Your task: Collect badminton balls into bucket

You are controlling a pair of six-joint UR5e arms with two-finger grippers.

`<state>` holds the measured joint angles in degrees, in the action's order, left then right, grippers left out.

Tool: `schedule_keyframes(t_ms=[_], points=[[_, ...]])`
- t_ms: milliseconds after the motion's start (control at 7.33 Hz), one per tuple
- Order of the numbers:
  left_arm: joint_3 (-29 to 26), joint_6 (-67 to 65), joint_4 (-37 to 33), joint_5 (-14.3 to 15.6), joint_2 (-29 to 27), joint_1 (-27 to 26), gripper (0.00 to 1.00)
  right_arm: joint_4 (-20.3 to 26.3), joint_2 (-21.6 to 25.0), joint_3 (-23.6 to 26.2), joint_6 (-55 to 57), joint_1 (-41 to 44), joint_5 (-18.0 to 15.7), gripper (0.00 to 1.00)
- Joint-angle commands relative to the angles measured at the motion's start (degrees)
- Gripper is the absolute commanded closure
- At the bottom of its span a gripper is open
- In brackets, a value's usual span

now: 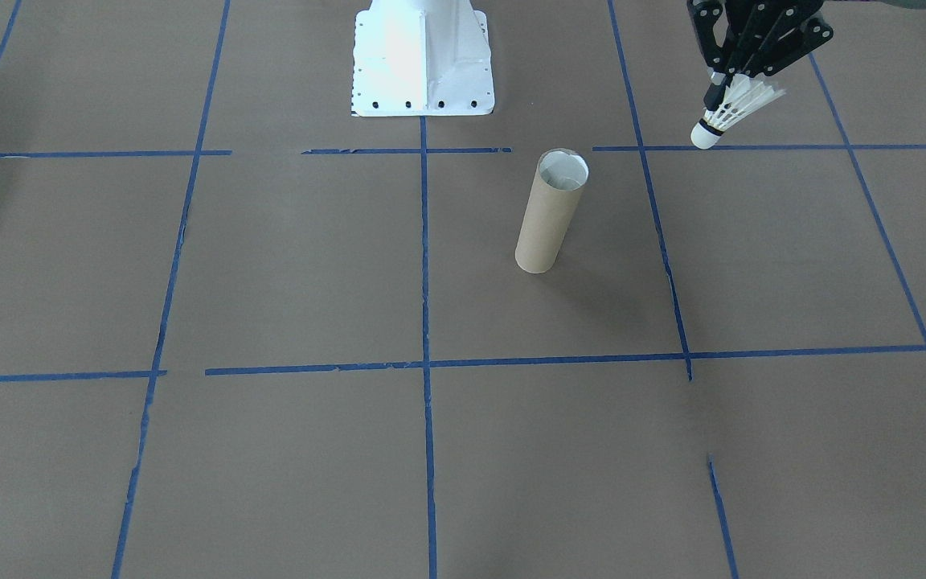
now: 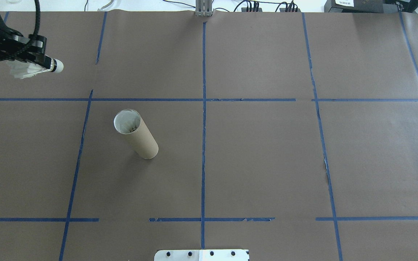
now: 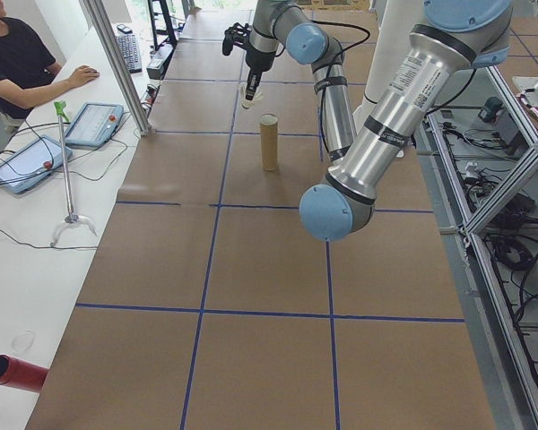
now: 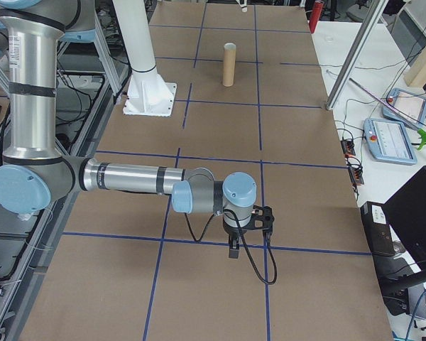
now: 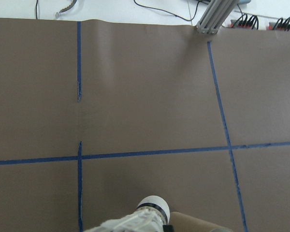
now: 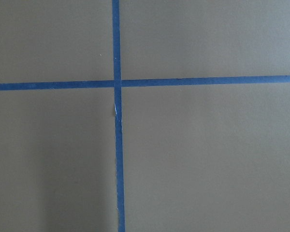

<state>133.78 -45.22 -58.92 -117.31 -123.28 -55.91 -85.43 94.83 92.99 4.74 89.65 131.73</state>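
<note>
We log: left gripper (image 1: 724, 96) fingers clamp shuttlecock (image 1: 732, 112) aloft, near surface's left edge | tube (image 1: 550, 211) upright, well apart | right fingers: cannot tell | risk: cork clips rim, tall tube topples.

No readable text or labels anywhere.

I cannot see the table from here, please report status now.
Left end effector shut on shuttlecock, raised, off to the side of upright tube. Right end effector: state unclear, nothing held. Path clear.
</note>
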Motion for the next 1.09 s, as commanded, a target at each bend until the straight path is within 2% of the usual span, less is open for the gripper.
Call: schedule_keyframes(t_ms=[0, 273, 409, 545, 818, 955], points=[[0.4, 0.4, 11.2, 8.8, -6.8, 7.5, 1.0, 0.0, 0.0, 0.0, 0.0, 0.0, 0.0, 0.0], [0.3, 0.6, 20.3, 18.0, -13.1, 14.4, 1.0, 0.0, 0.0, 0.0, 0.0, 0.0, 0.0, 0.0], [-0.1, 0.5, 22.2, 19.4, -14.6, 17.3, 1.0, 0.0, 0.0, 0.0, 0.0, 0.0, 0.0, 0.0], [-0.7, 0.6, 22.4, 19.4, -14.8, 18.7, 1.0, 0.0, 0.0, 0.0, 0.0, 0.0, 0.0, 0.0], [-11.6, 0.9, 23.7, 19.4, -20.9, 20.2, 1.0, 0.0, 0.0, 0.0, 0.0, 0.0, 0.0, 0.0], [-13.6, 5.7, 23.7, 19.3, -21.6, 20.2, 1.0, 0.0, 0.0, 0.0, 0.0, 0.0, 0.0, 0.0]])
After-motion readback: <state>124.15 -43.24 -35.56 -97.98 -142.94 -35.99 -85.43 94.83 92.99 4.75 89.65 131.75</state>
